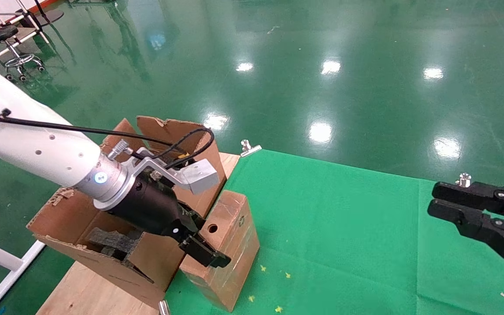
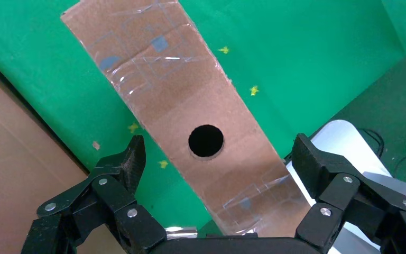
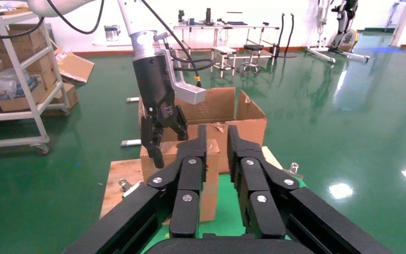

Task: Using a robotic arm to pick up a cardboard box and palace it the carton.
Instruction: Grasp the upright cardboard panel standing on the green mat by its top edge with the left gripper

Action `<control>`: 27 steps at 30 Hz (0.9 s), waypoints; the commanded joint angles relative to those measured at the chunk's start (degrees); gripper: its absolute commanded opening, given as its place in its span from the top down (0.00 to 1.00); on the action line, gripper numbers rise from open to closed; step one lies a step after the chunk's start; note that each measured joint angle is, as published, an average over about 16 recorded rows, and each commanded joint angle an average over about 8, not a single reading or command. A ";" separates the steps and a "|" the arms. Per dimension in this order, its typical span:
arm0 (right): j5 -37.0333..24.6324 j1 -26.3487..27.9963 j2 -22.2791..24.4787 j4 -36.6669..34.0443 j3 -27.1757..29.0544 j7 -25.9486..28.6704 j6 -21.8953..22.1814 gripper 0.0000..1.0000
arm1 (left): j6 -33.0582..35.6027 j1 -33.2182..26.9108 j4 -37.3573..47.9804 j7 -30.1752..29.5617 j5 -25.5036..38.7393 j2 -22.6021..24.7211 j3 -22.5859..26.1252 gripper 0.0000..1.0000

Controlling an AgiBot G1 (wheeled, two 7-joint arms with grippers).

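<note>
The white robotic arm [image 1: 29,140] reaches in from the left, and its black left gripper [image 1: 208,243] hangs open just over the cardboard box [image 1: 234,245]. This small reddish-brown taped box stands on the green mat with its round hole facing up. In the left wrist view the fingers [image 2: 135,153] spread wide on either side of the box [image 2: 158,69] and do not touch it. The carton [image 1: 77,214], flaps up and dark foam inside, stands right beside the box. My right gripper [image 1: 431,199] is parked far right, with a narrow gap between its fingers and nothing in it.
A green mat [image 1: 344,227] covers the table, held by silver clamps [image 1: 247,146]. A bare wooden board [image 1: 85,293] lies under the carton. In the right wrist view my right gripper [image 3: 217,132] points at the box [image 3: 147,167] and the carton [image 3: 248,114]. Shelving [image 3: 16,79] stands beyond.
</note>
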 commanded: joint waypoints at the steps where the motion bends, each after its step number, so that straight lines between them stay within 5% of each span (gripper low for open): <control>1: 0.00 0.00 0.00 -0.01 0.00 0.00 0.01 0.00 | -0.14 -0.10 0.01 -0.28 0.28 0.26 0.38 1.00; 27: 0.00 -0.01 0.00 -0.01 0.00 0.00 0.01 0.00 | -0.07 0.02 0.03 -0.22 0.10 0.02 -0.11 1.00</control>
